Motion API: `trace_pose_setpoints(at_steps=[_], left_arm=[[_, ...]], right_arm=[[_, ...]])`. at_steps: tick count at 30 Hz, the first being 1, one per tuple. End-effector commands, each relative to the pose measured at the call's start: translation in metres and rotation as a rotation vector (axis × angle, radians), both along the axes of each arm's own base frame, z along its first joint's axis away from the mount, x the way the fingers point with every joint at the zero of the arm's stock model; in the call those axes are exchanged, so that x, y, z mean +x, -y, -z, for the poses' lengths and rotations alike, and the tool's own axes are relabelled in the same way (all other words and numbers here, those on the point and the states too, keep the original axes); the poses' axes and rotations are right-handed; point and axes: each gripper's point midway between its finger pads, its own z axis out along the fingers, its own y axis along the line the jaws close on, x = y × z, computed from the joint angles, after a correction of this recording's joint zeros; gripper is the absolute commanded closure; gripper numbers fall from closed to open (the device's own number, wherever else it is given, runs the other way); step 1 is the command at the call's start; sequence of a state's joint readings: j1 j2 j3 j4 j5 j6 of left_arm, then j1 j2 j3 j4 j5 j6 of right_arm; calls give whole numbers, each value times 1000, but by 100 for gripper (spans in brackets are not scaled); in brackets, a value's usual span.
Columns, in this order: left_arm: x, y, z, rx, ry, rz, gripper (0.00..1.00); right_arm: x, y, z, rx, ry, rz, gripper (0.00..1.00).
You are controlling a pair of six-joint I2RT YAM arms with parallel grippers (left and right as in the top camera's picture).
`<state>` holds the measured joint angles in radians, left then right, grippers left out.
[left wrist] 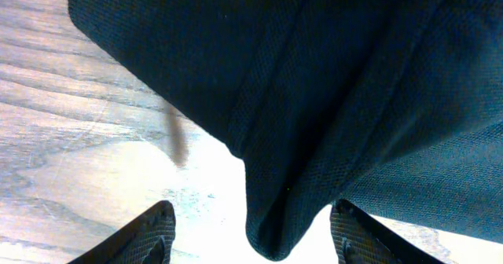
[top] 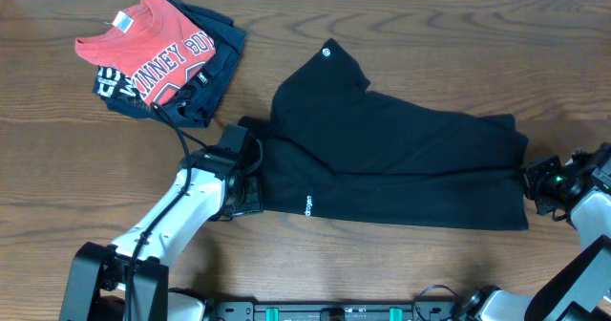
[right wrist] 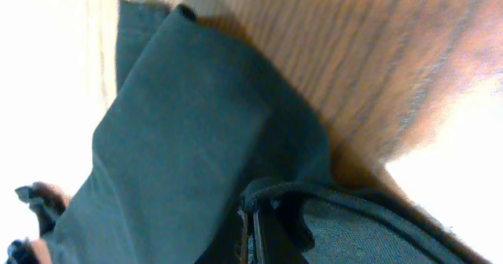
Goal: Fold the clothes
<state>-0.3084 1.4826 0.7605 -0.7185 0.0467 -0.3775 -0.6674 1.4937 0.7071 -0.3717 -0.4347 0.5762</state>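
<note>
Black T-shirt: we judge one lengthwise fold made, crosswise folds outstanding. Left gripper: open astride an edge fold, holding nothing. Right gripper: clamped on the opposite hem.

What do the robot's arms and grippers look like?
The left arm has white links, black joints, a black cable along it and black tapered fingers. The right arm shows a white link and a black wrist with a small green light.
</note>
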Motion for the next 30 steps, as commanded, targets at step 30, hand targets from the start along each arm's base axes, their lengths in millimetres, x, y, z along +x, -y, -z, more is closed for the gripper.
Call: trace_pose_setpoints(at_steps=[30], left_arm=[[38, 137, -14, -422, 95, 84, 43]], right_arm=[[-2, 8, 1, -40, -21, 43, 99]])
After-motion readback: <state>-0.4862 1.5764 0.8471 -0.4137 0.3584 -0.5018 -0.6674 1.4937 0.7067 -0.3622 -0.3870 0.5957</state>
